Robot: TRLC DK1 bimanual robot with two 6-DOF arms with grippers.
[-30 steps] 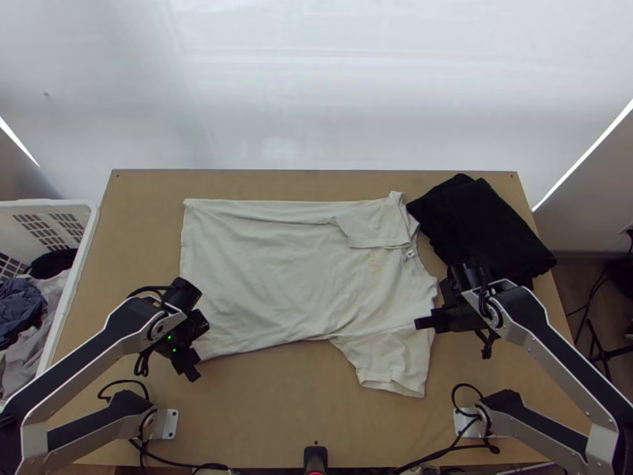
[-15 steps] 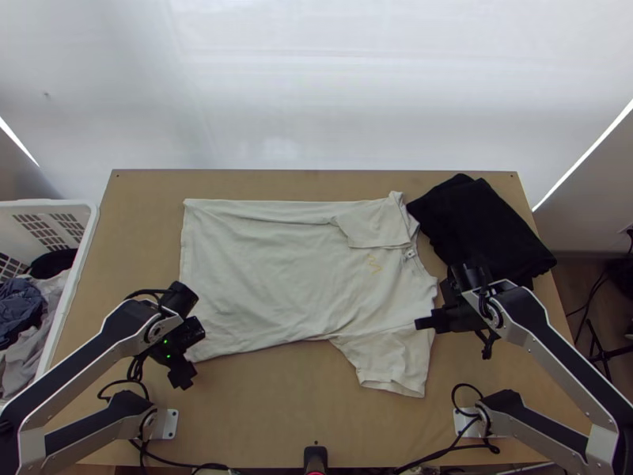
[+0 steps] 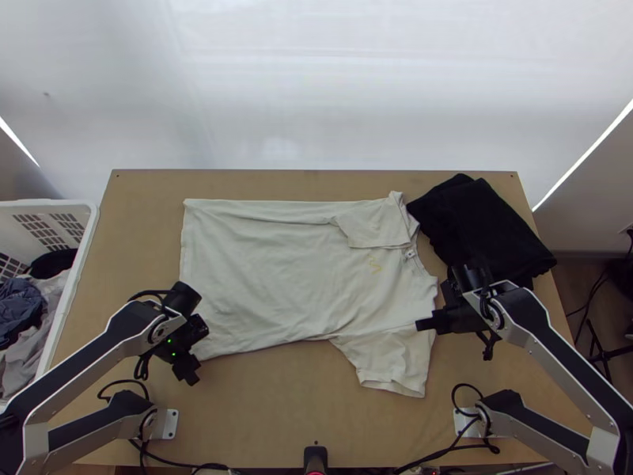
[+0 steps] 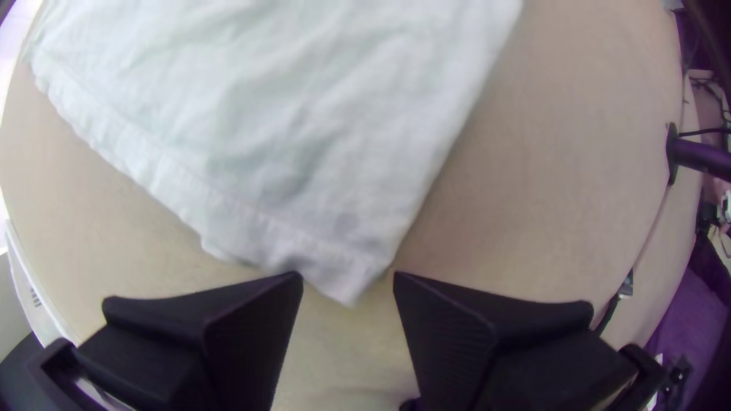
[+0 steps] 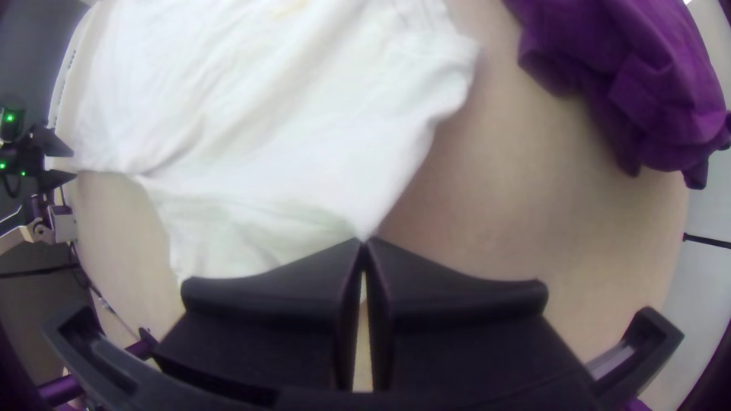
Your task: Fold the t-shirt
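"Tabletop [image 3: 269,419] first: what does it hold?"
"The t-shirt [image 3: 261,277], spread across the middle, its far sleeve [image 3: 364,229] folded in, its near sleeve [image 3: 388,360] jutting out. The near-side fold seems due."
"And the grippers?"
"The right gripper [image 5: 364,243] is closed, apparently empty, above the shirt. The left gripper [image 4: 349,285] stands open, a finger either side of the hem corner [image 4: 352,270]."
"Next move?"
"Probably the left closes there and the right takes hold too, then both lift together and carry that side inward."
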